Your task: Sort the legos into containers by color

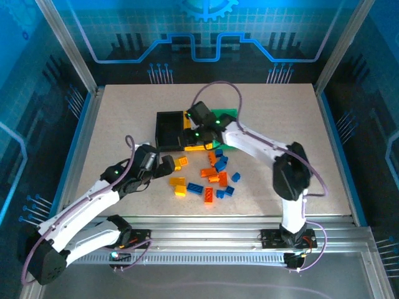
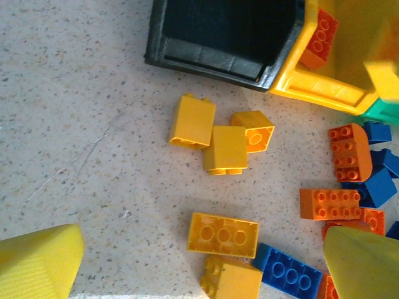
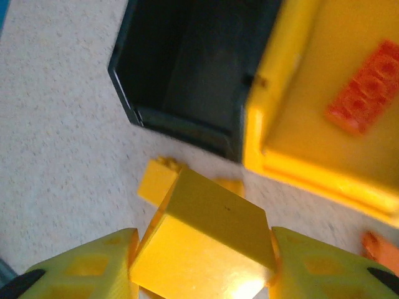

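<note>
a: how do the arms sit?

b: the right arm (image 1: 255,144) rises from its base at the near edge, bends at the elbow and stretches left and away, its wrist hanging over the row of bins. the left arm (image 1: 93,199) lies low, reaching from the near left corner toward the middle of the table (image 1: 124,118).

a: and the right gripper?

b: the right gripper (image 3: 202,255) is clamped on a yellow brick (image 3: 206,218), one finger pressed to each side, the brick tilted. it hangs near the front rims of the black bin (image 3: 156,68) and the yellow bin (image 3: 252,124), about where the two meet.

a: the left one?

b: the left gripper (image 2: 202,240) is spread wide, holding nothing, hovering above the loose legos (image 1: 212,177): yellow ones under it, orange-red and blue ones off to its right.

a: what's in the bins?

b: the yellow bin has one orange-red brick (image 2: 319,37) lying in it, hollow side up. the black bin shows its dark floor. the green bin (image 1: 227,115) stands just beside the yellow one, on its right. the right arm covers most of it, so i can't tell its contents.
</note>
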Available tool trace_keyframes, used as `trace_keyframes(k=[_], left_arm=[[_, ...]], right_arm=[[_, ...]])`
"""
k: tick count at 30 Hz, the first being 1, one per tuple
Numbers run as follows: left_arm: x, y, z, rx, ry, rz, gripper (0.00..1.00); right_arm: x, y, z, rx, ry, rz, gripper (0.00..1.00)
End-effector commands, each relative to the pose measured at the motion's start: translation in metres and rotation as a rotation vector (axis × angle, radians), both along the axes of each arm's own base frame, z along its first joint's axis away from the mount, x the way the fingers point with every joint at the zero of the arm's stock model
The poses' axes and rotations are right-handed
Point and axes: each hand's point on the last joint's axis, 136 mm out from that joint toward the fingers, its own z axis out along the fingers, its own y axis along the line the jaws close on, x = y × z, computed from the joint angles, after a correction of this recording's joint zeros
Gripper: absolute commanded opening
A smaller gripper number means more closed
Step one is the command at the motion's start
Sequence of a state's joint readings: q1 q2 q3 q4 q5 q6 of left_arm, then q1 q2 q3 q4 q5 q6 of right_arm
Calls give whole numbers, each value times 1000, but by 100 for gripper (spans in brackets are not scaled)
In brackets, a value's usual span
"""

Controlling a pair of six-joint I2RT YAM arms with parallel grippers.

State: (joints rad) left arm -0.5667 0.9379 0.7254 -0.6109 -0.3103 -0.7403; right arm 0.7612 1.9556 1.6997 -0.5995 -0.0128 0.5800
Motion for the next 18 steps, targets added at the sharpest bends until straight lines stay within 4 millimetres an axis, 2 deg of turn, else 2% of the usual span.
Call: trace_keyframes(k=[1, 5, 11, 15, 18], left_arm=[[-13, 15, -11, 13, 35, 47, 99], [-17, 18, -11, 16, 34, 46, 99], [-18, 21, -8, 33, 31, 48, 99], [-18, 21, -8, 32, 31, 48, 99], [-17, 21, -7, 26, 27, 51, 99]], right_arm=[[16, 36, -1, 35, -11, 51, 45], [34, 63, -18, 53, 4, 54, 46], [62, 78, -39, 51, 13, 6, 51], [71, 85, -35, 67, 16, 3, 65], [72, 87, -20, 86, -7, 7, 70]])
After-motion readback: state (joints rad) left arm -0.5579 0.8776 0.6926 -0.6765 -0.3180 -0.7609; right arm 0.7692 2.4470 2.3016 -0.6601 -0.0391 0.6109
